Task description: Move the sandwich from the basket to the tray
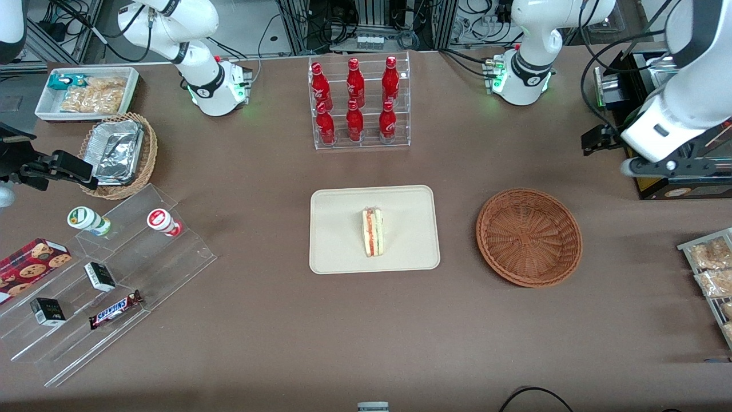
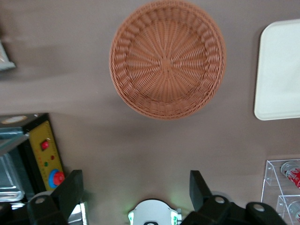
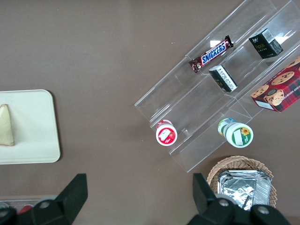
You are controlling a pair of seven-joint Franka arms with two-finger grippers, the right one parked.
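Note:
The sandwich (image 1: 373, 232) lies on the cream tray (image 1: 343, 252), cut edge up, showing red, pink and green layers; the right wrist view catches its pale corner (image 3: 5, 125) on the tray (image 3: 33, 126). Beside the tray, toward the working arm's end of the table, stands the reddish-brown basket (image 1: 529, 236) with nothing in it. My gripper (image 1: 597, 140) hangs high above the table, farther from the front camera than the basket. In the left wrist view the gripper (image 2: 135, 190) is open and holds nothing, with the basket (image 2: 167, 58) and a tray corner (image 2: 281, 70) below it.
A clear rack of red bottles (image 1: 359, 103) stands farther back than the tray. A black-and-yellow control box (image 2: 47, 154) sits near my gripper. Snack bags (image 1: 712, 269) lie at the working arm's end. A stepped acrylic shelf (image 1: 114, 274), foil-container basket (image 1: 120, 154) and white bin (image 1: 86, 91) are at the parked arm's end.

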